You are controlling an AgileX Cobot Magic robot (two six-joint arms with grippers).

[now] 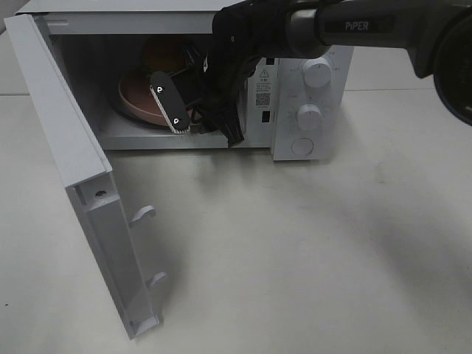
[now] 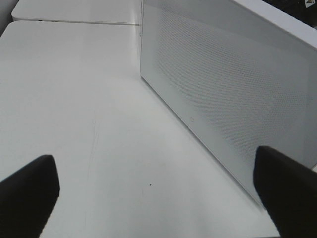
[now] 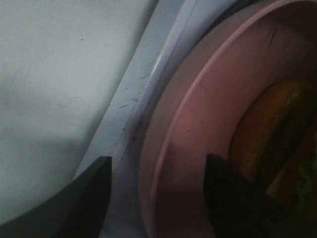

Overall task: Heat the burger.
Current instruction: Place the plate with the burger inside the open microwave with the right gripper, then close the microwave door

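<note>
Sitting on its pink plate (image 1: 136, 103) inside the microwave (image 1: 147, 22), the burger (image 1: 164, 53) looks loaded; what is left, by my reading, is clearing the arm, shutting the wide-swung door (image 1: 66, 133) and setting the dials (image 1: 317, 74). The right end effector (image 3: 158, 198) is at the cavity mouth, jaws parted either side of the plate's rim, apparently gripping nothing. The left end effector (image 2: 153, 198) is spread wide and empty over the desk (image 2: 74, 99), beside the microwave's perforated wall.
</note>
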